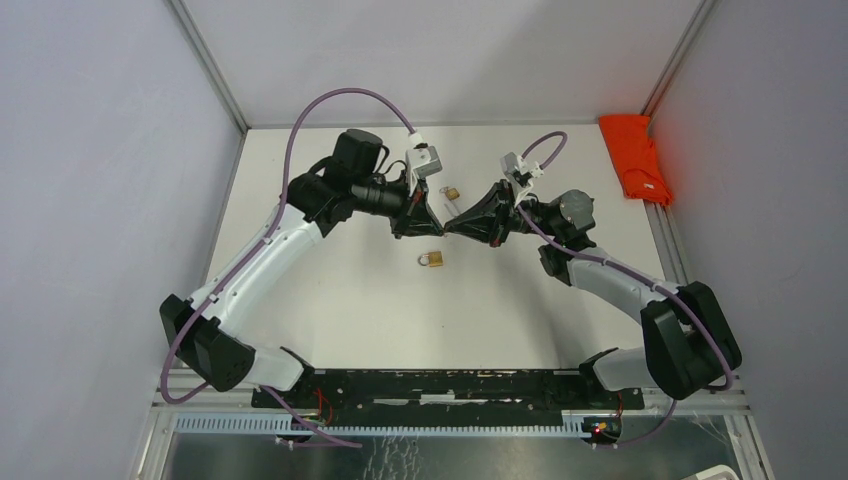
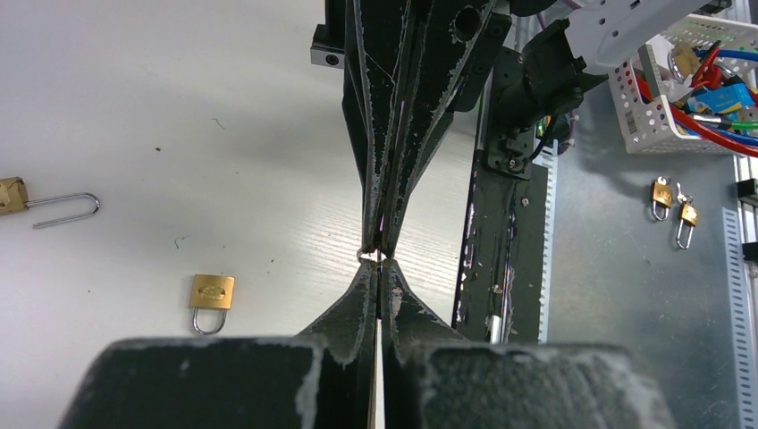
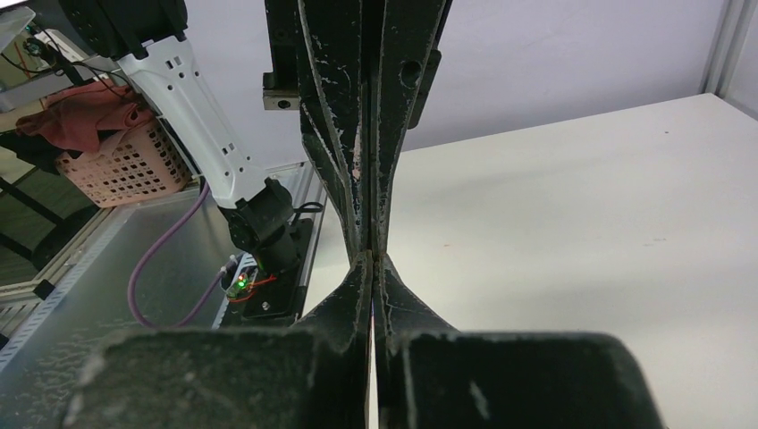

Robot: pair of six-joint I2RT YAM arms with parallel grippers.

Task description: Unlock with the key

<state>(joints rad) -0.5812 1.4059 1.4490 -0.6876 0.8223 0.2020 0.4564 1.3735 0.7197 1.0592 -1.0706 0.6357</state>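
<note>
Left pincer (image 2: 379, 273) pinches a small key (image 2: 370, 255), tip to tip with the shut right pincer (image 2: 383, 239); best handed over squarely, without slipping.

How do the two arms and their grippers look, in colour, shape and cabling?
The left arm and right arm have white shells, black joints and a purple cable each. The left gripper and right gripper have long black tapering fingers, scuffed whitish at the edges.
</note>
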